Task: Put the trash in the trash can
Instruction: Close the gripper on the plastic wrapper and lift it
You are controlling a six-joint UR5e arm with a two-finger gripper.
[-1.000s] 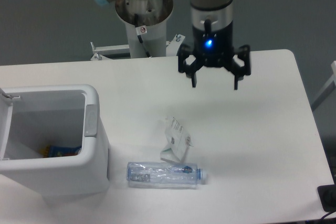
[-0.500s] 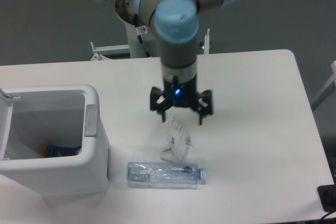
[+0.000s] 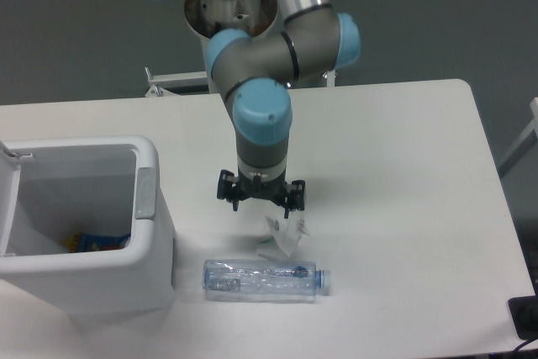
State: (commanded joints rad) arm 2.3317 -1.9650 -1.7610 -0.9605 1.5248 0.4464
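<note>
White table (image 3: 403, 149): gripper (image 3: 261, 204) hangs spread open directly above crumpled wrapper (image 3: 282, 235), aligned to grasp; bottle (image 3: 262, 279) lies beside; open bin (image 3: 143, 275) waits left.

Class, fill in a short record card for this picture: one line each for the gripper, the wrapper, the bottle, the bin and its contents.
gripper: open, fingers spread, just above the wrapper
wrapper: white, crumpled, on the table, partly hidden by the gripper
bottle: clear, lying on its side, cap pointing right, just in front of the wrapper
bin: white, lid open, at the table's left
bin contents: something orange and blue at the bottom
</note>
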